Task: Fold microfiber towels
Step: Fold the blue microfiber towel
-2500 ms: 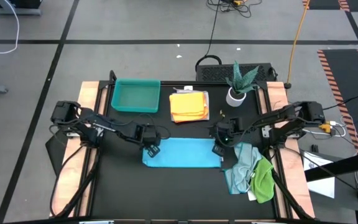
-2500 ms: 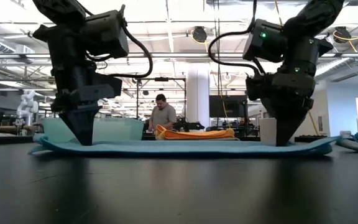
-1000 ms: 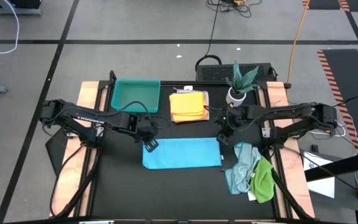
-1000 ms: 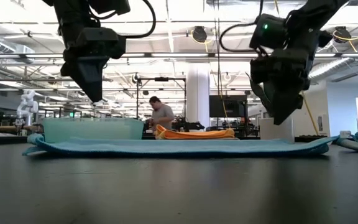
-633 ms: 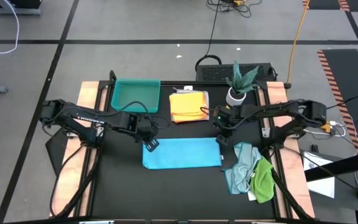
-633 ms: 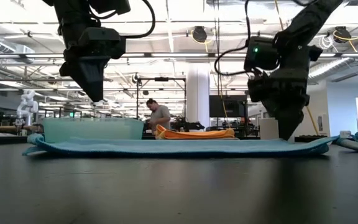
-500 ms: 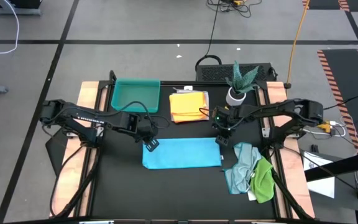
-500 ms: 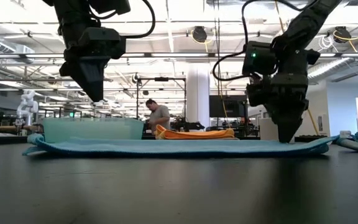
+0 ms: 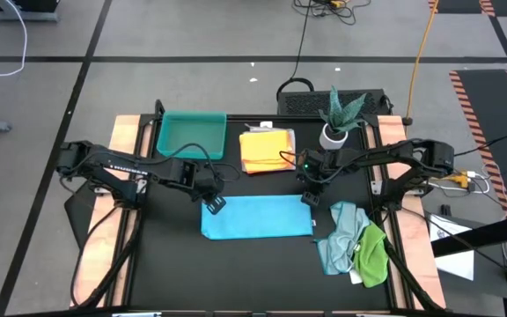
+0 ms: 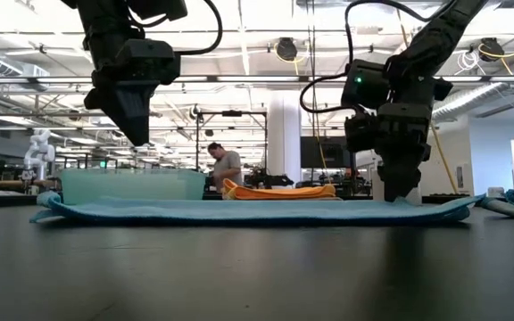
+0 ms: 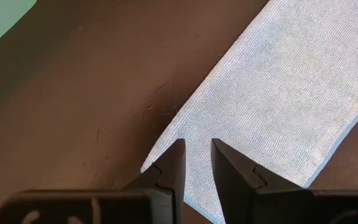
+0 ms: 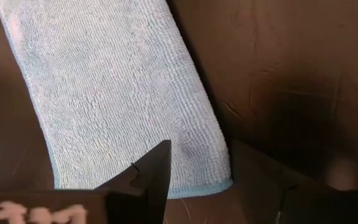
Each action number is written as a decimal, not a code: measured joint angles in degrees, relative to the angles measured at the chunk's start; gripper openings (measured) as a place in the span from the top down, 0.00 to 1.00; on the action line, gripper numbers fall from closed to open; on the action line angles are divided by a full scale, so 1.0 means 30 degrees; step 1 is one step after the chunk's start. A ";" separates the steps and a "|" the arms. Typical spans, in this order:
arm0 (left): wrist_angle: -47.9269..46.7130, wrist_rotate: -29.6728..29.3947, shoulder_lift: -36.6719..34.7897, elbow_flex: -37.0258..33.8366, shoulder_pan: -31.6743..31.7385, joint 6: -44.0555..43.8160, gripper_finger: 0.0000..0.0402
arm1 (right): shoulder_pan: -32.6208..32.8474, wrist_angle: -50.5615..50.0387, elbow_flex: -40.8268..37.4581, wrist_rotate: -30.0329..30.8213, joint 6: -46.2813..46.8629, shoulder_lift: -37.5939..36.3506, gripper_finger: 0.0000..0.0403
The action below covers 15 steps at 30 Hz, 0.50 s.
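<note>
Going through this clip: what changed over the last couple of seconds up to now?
Both tools let go of the bright blue towel, now folded in half and lying flat, and rose. The left tool lifted off the towel's left end and hangs above it. The right tool shifted slightly toward the back and has come down at the towel's far right corner. The yellow-orange towel, teal tray and the towel heap stayed put.

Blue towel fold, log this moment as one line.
bright blue towel: folded in half, flat | left gripper: above its corner, empty | right gripper: open, at opposite corner
</note>
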 joint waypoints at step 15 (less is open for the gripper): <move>-0.0007 0.0397 0.0087 0.0000 -0.0147 0.0429 0.81 | -0.0007 -0.1594 0.0000 0.0007 -0.0065 -0.0007 0.98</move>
